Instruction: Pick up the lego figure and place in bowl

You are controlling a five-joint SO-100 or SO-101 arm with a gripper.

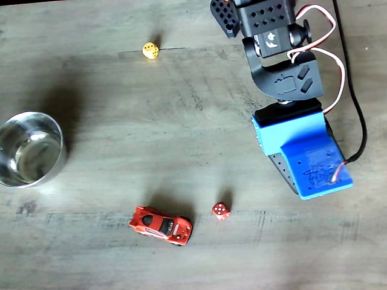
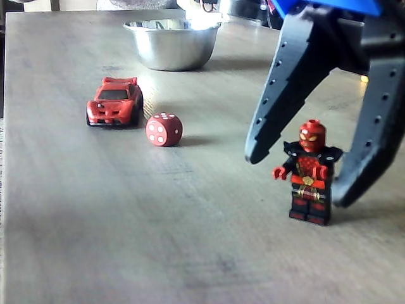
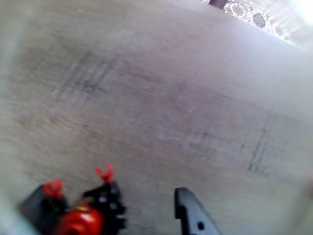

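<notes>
Straddling the lego figure (image 2: 309, 171), the gripper (image 2: 304, 174) hangs with its jaws spread wide, one dark finger (image 2: 278, 95) on each side of the upright toy and neither appearing to touch it in a fixed view from table height, a stance that reads as the lead-in to a pinch. The figure stands on its feet on the grey wooden table (image 2: 126, 240), toward the right edge as the top-down fixed view has it, hidden there beneath the arm's blue housing (image 1: 302, 154). The wrist view catches its red head and raised red hands (image 3: 80, 208) at the bottom edge, beside one fingertip (image 3: 193, 215). The bowl (image 1: 27, 150), shiny steel, sits at the opposite, left edge, well apart, so a carry across the table would follow any lift. Between them lie a red toy car (image 1: 161, 225) and a red die (image 1: 221, 210), near the lower edge, and a yellow die (image 1: 150, 50) near the upper edge, all clear of the jaws
</notes>
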